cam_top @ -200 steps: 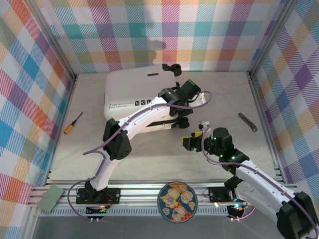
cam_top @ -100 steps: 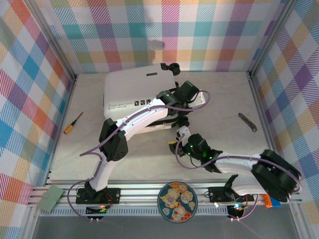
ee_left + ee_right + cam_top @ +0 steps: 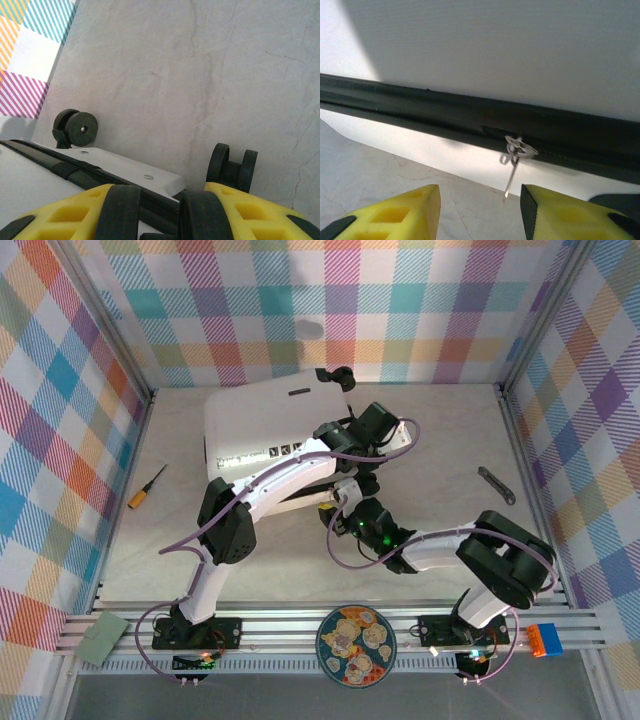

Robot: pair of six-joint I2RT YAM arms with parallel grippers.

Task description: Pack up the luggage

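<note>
Legible text: none.
Luggage (image 3: 255, 420), white shell, upper face, near edge: a row of small black logo marks (image 3: 285, 449). Just left of them is a line of fine black print (image 3: 243, 454), too small to read.
Same face, far edge: short black tab (image 3: 300, 391), lettering not discernible.

Orange-handled screwdriver (image 3: 146, 487) at left, grey metal piece (image 3: 496, 485) at right, patterned plate (image 3: 356, 645) (on the near rail)
</note>
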